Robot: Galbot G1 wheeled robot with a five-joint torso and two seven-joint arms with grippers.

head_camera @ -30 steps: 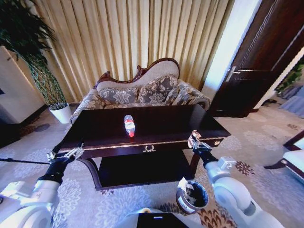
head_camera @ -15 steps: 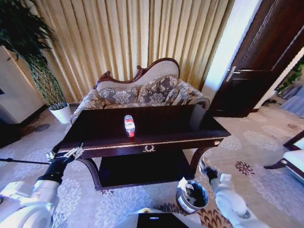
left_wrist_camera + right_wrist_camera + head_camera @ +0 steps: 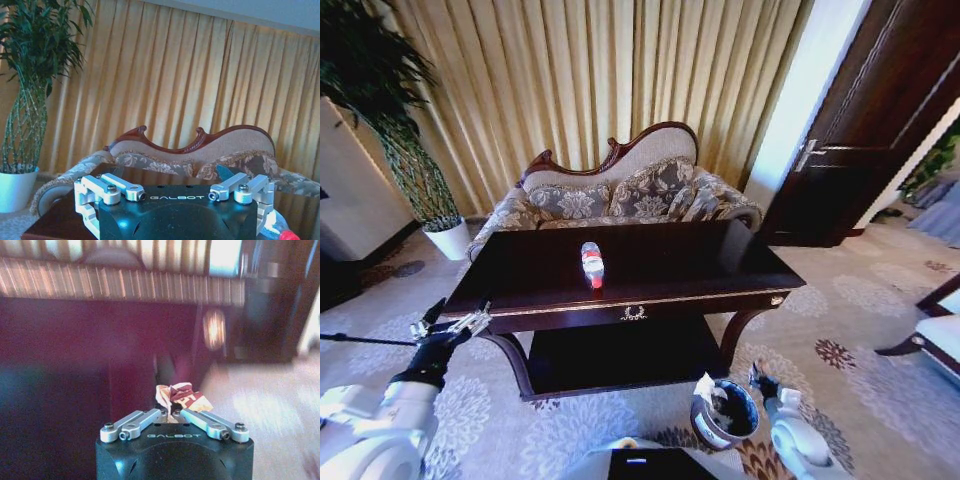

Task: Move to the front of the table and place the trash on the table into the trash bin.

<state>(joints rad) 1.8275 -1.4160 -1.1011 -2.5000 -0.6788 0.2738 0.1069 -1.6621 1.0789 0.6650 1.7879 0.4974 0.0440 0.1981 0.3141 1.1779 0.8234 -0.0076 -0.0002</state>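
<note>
While left arm waits: left gripper [image 3: 448,325] spread apart, near table's [image 3: 660,262] left corner.
Bottle [image 3: 591,264]: lying mid-table.
Bin [image 3: 725,412]: floor, right of centre.
Right gripper [image 3: 170,416]: clamped on crumpled wrapper [image 3: 180,397], beside bin.

Warm indoor light; glare on glossy table [image 3: 650,262] top. Head view bends at edges. Right wrist view motion-blurred, bright patch on floor; left wrist view sharp.
</note>
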